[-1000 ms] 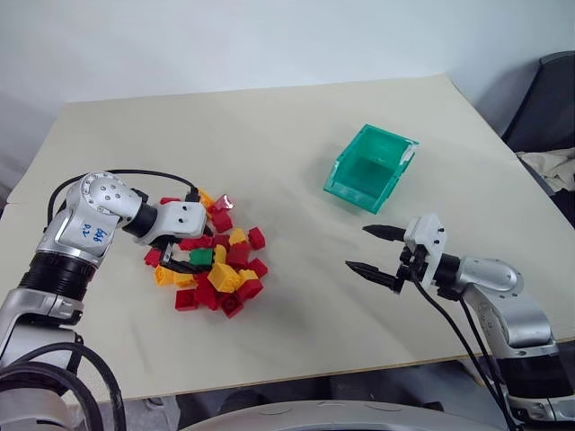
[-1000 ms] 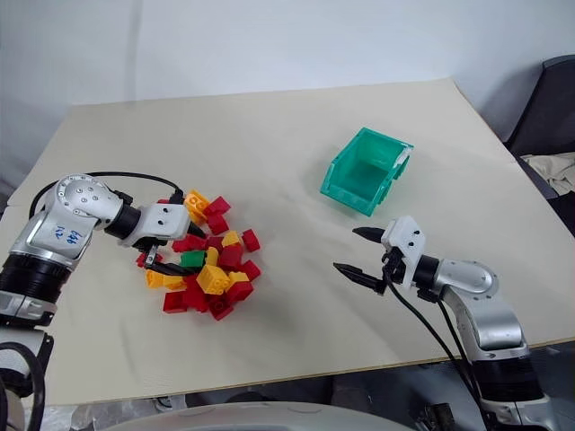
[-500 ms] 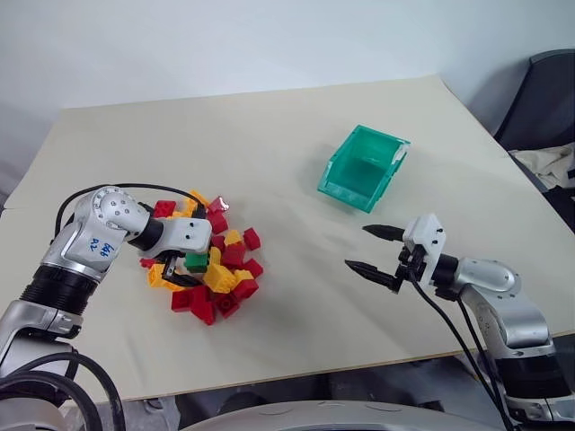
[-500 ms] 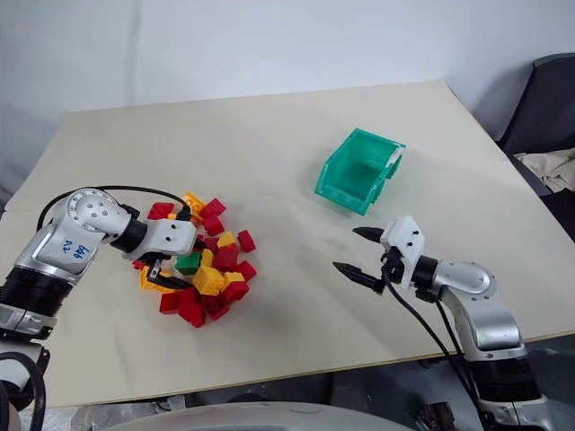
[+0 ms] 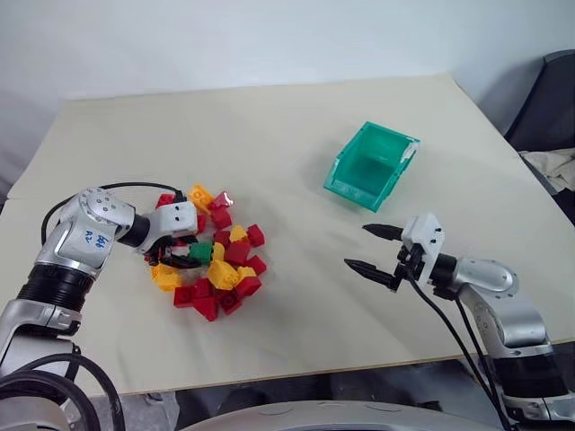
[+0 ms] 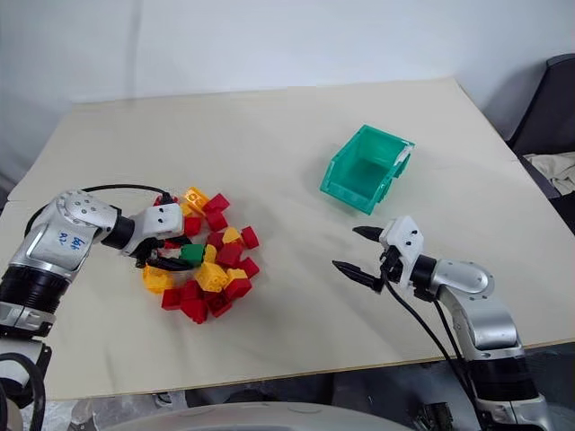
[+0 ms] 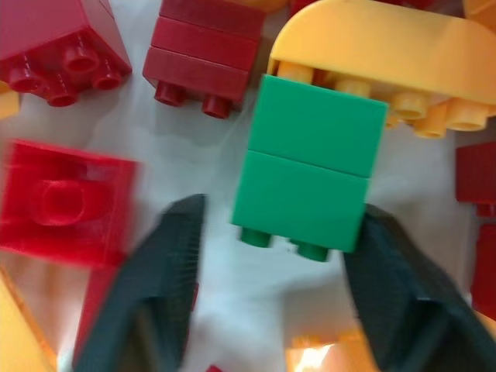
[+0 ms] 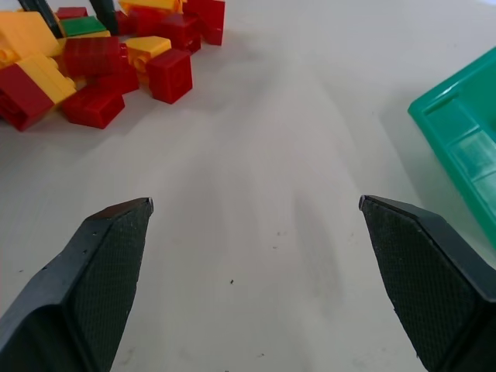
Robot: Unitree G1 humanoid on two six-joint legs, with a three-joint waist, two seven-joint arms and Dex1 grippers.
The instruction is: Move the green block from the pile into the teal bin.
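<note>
The left gripper (image 5: 180, 254) sits down in the pile (image 5: 213, 260), at its left side, with the green block (image 7: 308, 170) between its two fingers (image 7: 159, 287). In the left wrist view one finger touches, or all but touches, the block's side, while the other stands a little off the opposite side, so the fingers are part-closed around it and I judge the grip not yet firm. To do this well, the fingers should close squarely on the two flat sides, low enough to avoid the yellow brick (image 7: 387, 54) pressed against the block's far end. A straight lift should free it without dragging the neighbouring red bricks (image 7: 205, 58).

From the pile to the teal bin (image 5: 371, 166) the desk (image 5: 269, 135) is bare, so there is open room for the carry. The bin lies toward the far right, well away from every desk edge, its open top facing up.

The right gripper (image 5: 370, 251) hovers near the front right, fingers spread wide and empty, just nearer than the bin; the carry should pass beyond it
</note>
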